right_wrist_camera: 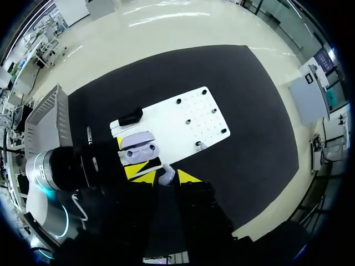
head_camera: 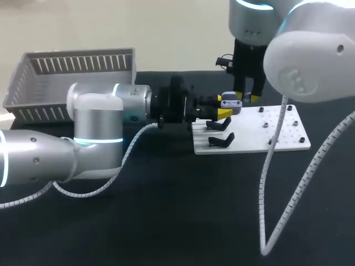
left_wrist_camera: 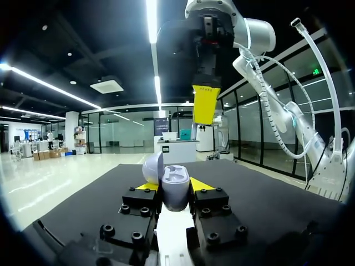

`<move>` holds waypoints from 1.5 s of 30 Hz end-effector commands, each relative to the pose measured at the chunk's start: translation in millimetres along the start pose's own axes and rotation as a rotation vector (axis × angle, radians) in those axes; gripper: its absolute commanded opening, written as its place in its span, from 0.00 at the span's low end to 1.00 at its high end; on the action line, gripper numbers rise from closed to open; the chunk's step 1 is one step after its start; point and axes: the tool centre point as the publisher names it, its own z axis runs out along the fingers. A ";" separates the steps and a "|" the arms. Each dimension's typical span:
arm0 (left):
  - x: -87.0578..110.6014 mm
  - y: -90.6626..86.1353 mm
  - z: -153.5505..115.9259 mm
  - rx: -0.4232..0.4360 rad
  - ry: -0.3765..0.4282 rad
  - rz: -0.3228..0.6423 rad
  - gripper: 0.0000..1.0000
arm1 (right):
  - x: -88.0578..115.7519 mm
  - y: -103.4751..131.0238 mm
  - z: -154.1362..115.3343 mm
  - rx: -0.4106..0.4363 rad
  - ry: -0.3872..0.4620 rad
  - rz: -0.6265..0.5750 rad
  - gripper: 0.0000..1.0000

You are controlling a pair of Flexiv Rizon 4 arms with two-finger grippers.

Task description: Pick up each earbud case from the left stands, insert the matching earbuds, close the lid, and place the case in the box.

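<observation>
A lilac-grey earbud case (head_camera: pixel 231 100) is held level over the left end of the white board (head_camera: pixel 252 136), with my left gripper (head_camera: pixel 225 110) shut on it. In the left wrist view the case (left_wrist_camera: pixel 175 185) sits between the yellow tips with its lid (left_wrist_camera: pixel 152 166) standing open. My right gripper (head_camera: pixel 247 98) points straight down above and to one side of the case and shows as a yellow finger (left_wrist_camera: pixel 206 104) overhead. In the right wrist view this gripper (right_wrist_camera: pixel 166 179) is shut on a small pale earbud (right_wrist_camera: pixel 167 174), off to one side of the open case (right_wrist_camera: pixel 138 151).
Two black stands (head_camera: pixel 219 125) (head_camera: pixel 221 139) sit on the board's left part, with small pegs (head_camera: pixel 265 124) further right. A grey slatted basket (head_camera: pixel 72 83) stands at the back left on the black table. A corrugated cable (head_camera: pixel 277 183) hangs from my right arm in front.
</observation>
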 end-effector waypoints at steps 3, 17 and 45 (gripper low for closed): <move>0.8 -0.6 -0.1 -0.003 -0.002 0.002 0.00 | -0.1 0.6 -0.4 0.002 0.001 0.000 0.00; 0.8 -0.6 -0.1 -0.003 -0.002 0.002 0.00 | -3.4 6.1 -1.3 0.049 -0.004 0.097 0.00; 0.8 -0.6 -0.1 -0.003 -0.002 0.002 0.00 | -6.1 25.8 18.9 0.132 0.097 0.257 0.00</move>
